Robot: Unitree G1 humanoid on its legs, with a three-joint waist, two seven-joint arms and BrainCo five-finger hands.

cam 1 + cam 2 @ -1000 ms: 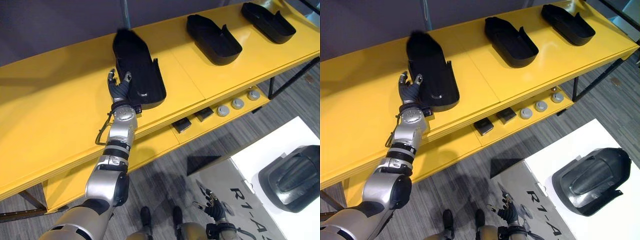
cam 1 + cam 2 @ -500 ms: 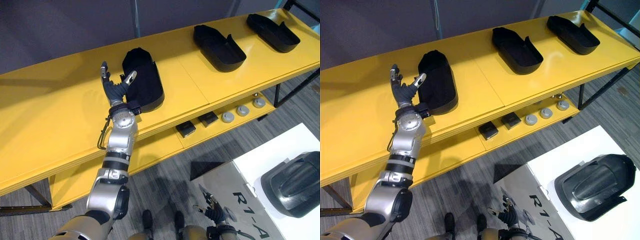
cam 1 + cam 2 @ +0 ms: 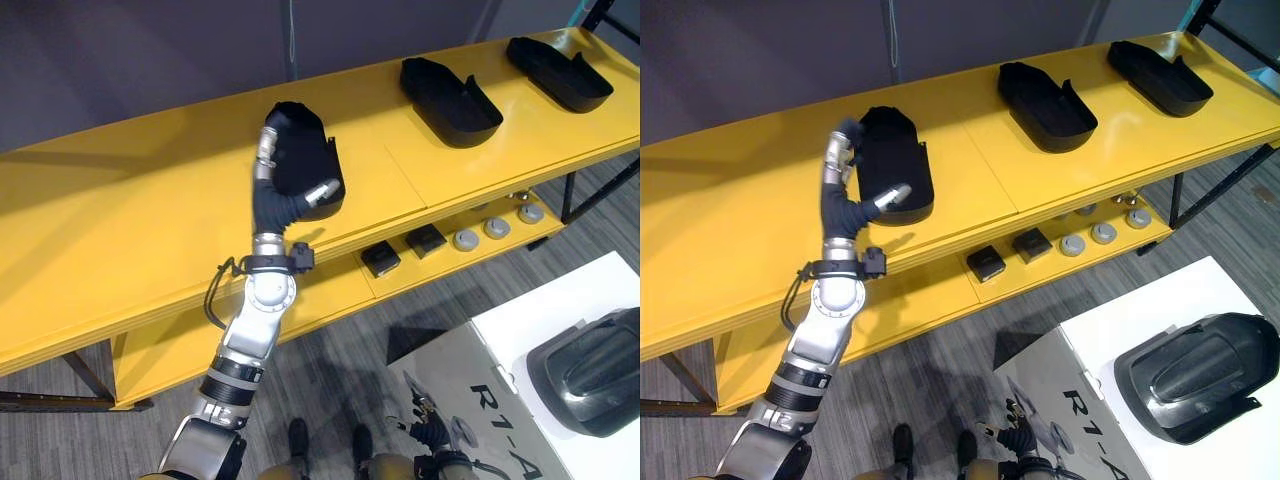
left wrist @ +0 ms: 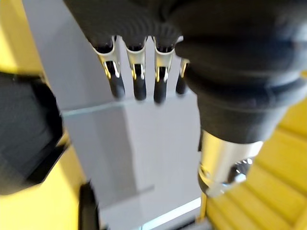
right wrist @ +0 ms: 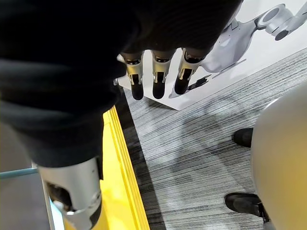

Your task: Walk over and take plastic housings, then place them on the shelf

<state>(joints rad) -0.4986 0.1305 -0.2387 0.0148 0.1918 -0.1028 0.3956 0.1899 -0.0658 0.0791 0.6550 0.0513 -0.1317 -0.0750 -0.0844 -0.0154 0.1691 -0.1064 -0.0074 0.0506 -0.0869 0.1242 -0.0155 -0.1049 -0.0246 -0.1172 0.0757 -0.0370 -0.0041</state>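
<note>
On the shelf [image 3: 120,220], the housing [image 3: 308,158] is laid near-to-far just right of the empty, straight-fingered left hand [image 3: 274,202].

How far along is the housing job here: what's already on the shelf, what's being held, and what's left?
Done: the left housing, middle housing and right housing lie on the yellow shelf. In hand: nothing; the left hand is open by the left housing, and the right hand hangs open low down. Left: the fourth housing, on the white table.
</note>
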